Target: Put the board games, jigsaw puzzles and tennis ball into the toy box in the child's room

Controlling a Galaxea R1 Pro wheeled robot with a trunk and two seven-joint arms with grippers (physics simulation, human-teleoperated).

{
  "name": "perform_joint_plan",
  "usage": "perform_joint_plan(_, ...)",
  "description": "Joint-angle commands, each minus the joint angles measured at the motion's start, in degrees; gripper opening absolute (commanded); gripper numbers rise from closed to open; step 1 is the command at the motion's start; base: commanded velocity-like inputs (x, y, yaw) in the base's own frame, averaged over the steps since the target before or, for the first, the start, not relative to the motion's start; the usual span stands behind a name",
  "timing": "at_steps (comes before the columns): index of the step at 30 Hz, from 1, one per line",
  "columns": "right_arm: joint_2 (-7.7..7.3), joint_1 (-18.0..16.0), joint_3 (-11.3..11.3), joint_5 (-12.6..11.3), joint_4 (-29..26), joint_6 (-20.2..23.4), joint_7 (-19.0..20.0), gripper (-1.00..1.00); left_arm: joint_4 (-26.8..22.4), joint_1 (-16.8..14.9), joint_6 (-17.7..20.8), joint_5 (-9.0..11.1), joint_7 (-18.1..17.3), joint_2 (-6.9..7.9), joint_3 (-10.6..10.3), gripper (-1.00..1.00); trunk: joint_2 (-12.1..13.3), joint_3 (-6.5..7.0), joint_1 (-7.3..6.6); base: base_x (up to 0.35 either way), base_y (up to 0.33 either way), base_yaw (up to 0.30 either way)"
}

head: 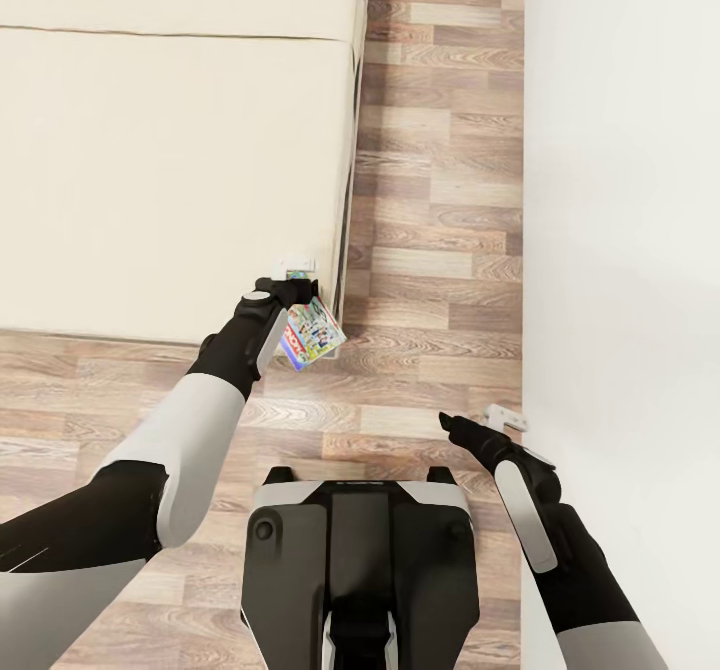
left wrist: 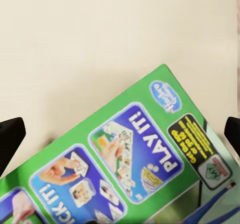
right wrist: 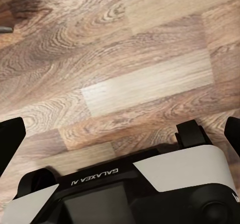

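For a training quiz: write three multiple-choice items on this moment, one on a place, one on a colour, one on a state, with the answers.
1. Where is the board game?
A. in the left claw, at the bed's corner
B. flat on the floor
C. on the robot's base

2. What colour borders the printed side seen from the left wrist?
A. red
B. green
C. black

3. What is the right claw doing?
A. gripping a ball
B. gripping a box
C. holding nothing

Answers: 1 A, the head view shows the game at the left claw beside the bed; 2 B, green frames the blue panels; 3 C, it hangs bare over the floor.
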Motion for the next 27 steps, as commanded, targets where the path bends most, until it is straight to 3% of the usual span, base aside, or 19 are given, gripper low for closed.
perform_joint_plan(1,0.00,0.0,0.0,-0.6,-0.1,0.1,-0.6,1.00,-0.1,0.0,0.3,-0.5,0.1,-0.01,0.0,1.00,-0.1,-0.06,0.04,-0.002,-0.002,0.000)
perform_joint_plan(27,0.00,0.0,0.1,-0.6,0.0,0.1,-0.6,1.00,-0.1,0.2,0.3,-0.6,0.0,-0.01,0.0,1.00,-0.1,-0.06,0.04,-0.041,0.000,0.000)
